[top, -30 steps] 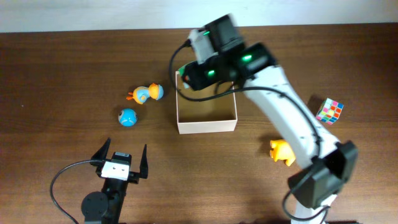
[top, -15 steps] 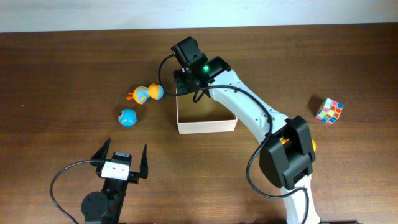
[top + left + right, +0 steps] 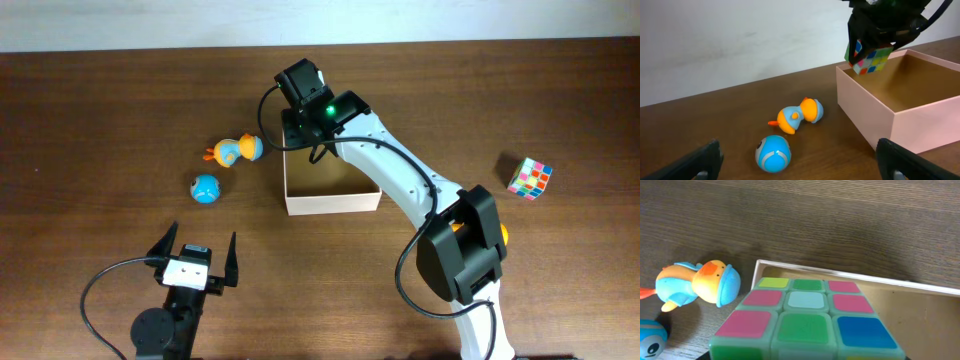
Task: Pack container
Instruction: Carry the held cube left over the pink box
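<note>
While poised over the far left corner of the container (image 3: 332,205), clamped on a multicoloured puzzle cube (image 3: 805,320) by the jaws of the right gripper (image 3: 296,124), about level with the cream rim. Sitting mid-bench (image 3: 90,120), open-topped, with a duck toy (image 3: 236,150) and a blue ball (image 3: 205,188) near its left side and a second puzzle cube (image 3: 529,178) well off to the right. Resting near the front edge, jaws of the left gripper (image 3: 202,237) spread wide apart, gripping nothing.
</note>
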You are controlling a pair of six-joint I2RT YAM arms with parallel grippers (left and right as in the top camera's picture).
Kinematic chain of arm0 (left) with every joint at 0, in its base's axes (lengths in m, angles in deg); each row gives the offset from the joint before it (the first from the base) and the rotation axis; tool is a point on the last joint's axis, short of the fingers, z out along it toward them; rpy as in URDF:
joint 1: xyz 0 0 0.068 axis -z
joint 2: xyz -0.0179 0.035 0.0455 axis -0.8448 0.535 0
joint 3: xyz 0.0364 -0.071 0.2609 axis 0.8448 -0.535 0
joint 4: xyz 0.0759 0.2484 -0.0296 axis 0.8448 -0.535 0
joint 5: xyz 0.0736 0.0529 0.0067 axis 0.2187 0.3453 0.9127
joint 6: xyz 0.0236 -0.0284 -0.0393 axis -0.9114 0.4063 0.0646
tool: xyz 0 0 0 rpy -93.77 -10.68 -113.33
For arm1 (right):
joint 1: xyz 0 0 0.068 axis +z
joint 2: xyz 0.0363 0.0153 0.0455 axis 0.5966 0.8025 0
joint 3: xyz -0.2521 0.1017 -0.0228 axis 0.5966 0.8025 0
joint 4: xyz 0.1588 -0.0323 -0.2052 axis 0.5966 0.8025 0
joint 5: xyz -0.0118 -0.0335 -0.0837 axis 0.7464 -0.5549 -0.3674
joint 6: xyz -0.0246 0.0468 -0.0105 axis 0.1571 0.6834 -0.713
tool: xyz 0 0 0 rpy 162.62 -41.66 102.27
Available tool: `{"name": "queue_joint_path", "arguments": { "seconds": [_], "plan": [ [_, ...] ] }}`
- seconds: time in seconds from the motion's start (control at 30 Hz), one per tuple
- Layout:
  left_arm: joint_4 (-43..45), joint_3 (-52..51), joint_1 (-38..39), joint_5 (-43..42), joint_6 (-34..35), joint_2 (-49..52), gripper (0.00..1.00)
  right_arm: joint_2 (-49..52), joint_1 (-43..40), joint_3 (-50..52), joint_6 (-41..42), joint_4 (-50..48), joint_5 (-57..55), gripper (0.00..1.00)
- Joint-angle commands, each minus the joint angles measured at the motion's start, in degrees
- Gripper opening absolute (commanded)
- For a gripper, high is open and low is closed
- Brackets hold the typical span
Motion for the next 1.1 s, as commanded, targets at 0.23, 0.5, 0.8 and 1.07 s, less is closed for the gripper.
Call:
{"name": "queue_joint_path", "arguments": {
  "seconds": [0.23,0.5,0.8,1.07],
  "plan": [
    [0.0,-0.4,-0.3,0.2,-0.7,-0.5,0.99,1.9,0.0,-0.8,1.7,-0.9,-1.7,0.44],
    [0.0,-0.4,-0.3,0.2,-0.7,-0.5,0.99,3.9,0.0,-0.8,1.8,-0.9,-1.6,0.43],
    [0.0,-0.4,-0.3,0.2,-0.7,-0.5,0.99,4.3,-0.1,-0.8,1.7,-1.7,-1.6,0.64],
    [0.0,-0.4,-0.3,0.2,-0.7,-0.5,0.99,4.3,-0.1,-0.8,1.5,-1.7,-1.6,0.68]
  ]
}}
